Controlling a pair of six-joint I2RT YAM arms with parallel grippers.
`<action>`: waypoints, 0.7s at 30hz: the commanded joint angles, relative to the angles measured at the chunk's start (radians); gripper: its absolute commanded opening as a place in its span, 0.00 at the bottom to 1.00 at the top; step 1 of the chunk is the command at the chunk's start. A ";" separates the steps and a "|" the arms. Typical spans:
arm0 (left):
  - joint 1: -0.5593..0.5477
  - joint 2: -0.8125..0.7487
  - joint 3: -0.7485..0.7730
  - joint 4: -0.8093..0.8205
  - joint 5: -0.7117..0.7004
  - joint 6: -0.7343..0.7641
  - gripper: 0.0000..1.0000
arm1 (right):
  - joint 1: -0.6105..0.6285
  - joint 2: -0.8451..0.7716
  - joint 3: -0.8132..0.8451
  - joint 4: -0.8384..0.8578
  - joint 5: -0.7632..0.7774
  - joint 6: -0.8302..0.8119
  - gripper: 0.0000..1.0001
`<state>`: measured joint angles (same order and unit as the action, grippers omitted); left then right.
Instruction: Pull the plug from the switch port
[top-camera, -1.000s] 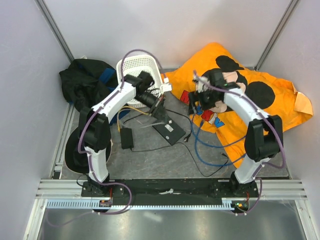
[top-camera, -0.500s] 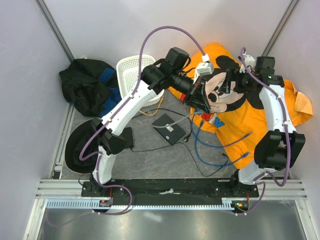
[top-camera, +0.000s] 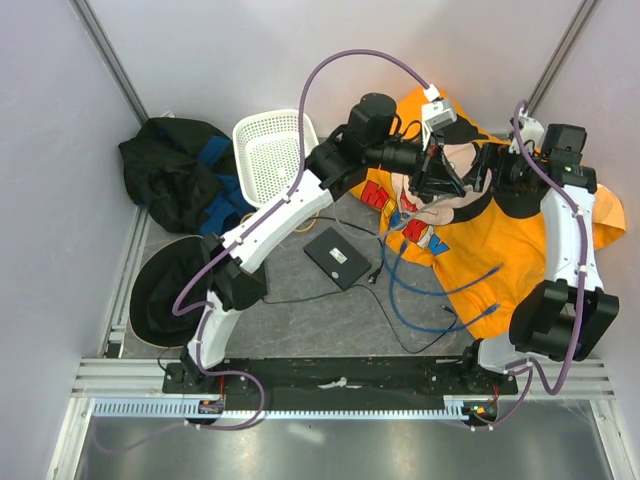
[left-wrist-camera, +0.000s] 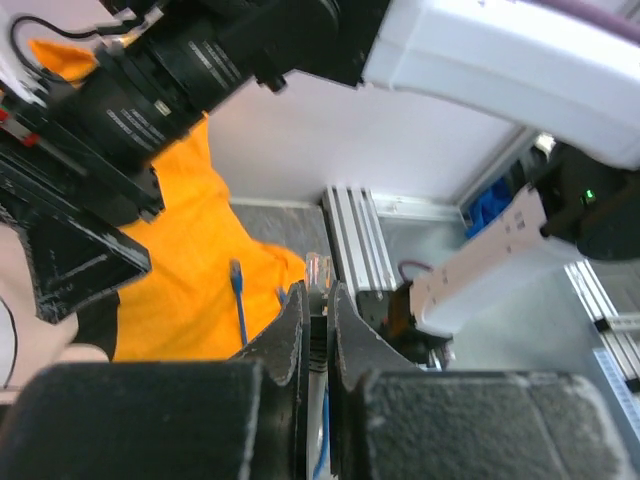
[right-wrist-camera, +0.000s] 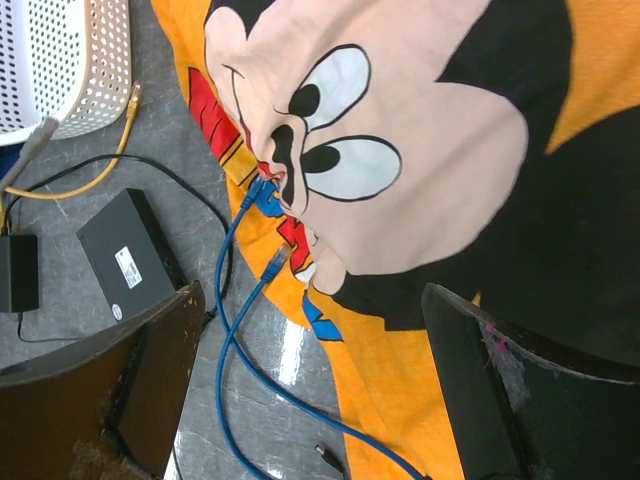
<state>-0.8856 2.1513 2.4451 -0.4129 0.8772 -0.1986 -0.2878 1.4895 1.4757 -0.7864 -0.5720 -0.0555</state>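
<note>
The switch (top-camera: 338, 258) lay flat on the grey mat (top-camera: 300, 300) near the table's middle, label up. Its port could not be made out in any view. Only a thin black cord showed beside the box, so the pull read as already done. The plug (left-wrist-camera: 318, 268), a clear clip-type end, stood just past the tips of the left claw (left-wrist-camera: 318, 295). The claw's 2 fingers were pinched almost together on the lead right behind the plug, probably so that a short grip kept the end from swinging. That claw hung high at about 2 o'clock from the switch, well apart from it, over the orange cloth (top-camera: 520, 250). The right claw (right-wrist-camera: 310, 300) was spread wide with nothing between its fingers, looking down on the cloth's cartoon face, and seemed parked out of the way. 2 blue cables (right-wrist-camera: 235, 330) trailed off the cloth at 3 o'clock of the switch. A white basket (top-camera: 270, 150) sat at 11 o'clock, and a black brick (right-wrist-camera: 15, 272) was cut off at the right wrist view's edge. From above, the left arm covered the brick, and the 2 claws crowded together so that neither grip could be read there. The lead below the left fingers could be seen trailing from the claw.
</note>
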 joint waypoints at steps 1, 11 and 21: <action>-0.032 0.039 -0.112 0.135 -0.061 -0.094 0.02 | -0.030 -0.048 0.031 -0.025 -0.026 -0.029 0.98; -0.105 0.257 -0.015 0.160 -0.014 -0.076 0.02 | -0.076 -0.074 0.044 -0.040 -0.008 -0.038 0.98; -0.050 0.056 -0.055 0.007 -0.122 0.077 1.00 | -0.088 -0.129 0.048 0.006 0.008 0.029 0.98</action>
<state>-1.0027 2.4172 2.3642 -0.3607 0.8021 -0.2241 -0.3714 1.4002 1.4876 -0.8284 -0.5674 -0.0738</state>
